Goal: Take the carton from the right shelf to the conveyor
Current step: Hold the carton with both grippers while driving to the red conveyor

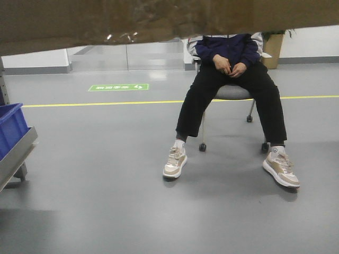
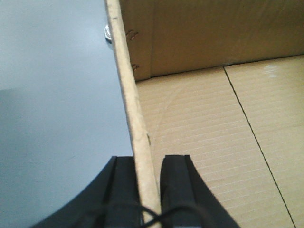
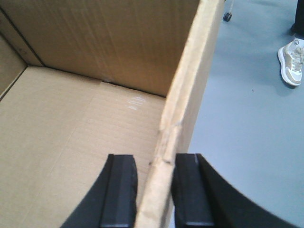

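The carton (image 1: 159, 18) is a plain brown cardboard box that hangs across the top of the front view, above the floor, with a shiny tape patch (image 1: 122, 36) on its lower edge. In the left wrist view my left gripper (image 2: 146, 164) is shut on the carton's left wall (image 2: 130, 95), one black finger outside and one inside. My right gripper (image 3: 154, 161) is shut on the carton's right wall (image 3: 190, 80) in the same way. The inside of the box (image 3: 71, 128) holds nothing. The conveyor is out of view.
A person (image 1: 233, 79) sits on a wheeled chair (image 1: 233, 92) straight ahead, feet out on the grey floor. At the left edge stands a rack with a steel rail (image 1: 16, 153) and a blue bin (image 1: 10, 127); I cannot tell whether it is the right shelf. A yellow line (image 1: 100, 103) crosses the floor.
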Motion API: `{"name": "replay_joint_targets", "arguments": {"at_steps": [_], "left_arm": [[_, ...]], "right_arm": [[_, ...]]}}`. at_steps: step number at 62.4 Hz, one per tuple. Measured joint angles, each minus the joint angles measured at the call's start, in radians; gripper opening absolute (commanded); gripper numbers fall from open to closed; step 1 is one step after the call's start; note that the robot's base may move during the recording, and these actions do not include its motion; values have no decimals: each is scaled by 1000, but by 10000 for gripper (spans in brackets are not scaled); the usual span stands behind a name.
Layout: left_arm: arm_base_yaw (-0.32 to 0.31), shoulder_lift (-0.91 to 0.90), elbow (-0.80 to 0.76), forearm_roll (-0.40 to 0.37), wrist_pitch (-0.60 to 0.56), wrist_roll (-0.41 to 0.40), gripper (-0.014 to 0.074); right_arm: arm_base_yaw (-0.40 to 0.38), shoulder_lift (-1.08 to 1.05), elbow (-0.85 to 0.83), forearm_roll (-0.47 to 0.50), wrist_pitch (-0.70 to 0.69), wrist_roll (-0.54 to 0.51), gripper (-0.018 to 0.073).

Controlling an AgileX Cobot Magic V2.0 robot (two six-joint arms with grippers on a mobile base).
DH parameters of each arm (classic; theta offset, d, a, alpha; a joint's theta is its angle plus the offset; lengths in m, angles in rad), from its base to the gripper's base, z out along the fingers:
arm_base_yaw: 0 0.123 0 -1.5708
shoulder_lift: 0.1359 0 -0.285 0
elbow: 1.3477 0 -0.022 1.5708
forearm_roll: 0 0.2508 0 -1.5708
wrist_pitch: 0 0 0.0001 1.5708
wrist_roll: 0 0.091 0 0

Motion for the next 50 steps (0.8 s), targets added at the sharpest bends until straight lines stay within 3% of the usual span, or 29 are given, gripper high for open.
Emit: {"name": "replay_joint_targets", "arguments": {"at_steps": [50], "left_arm": [[0, 0, 0, 0, 0, 0, -18]], "right_arm": [[0, -2, 0, 0, 2, 0, -66]]}}
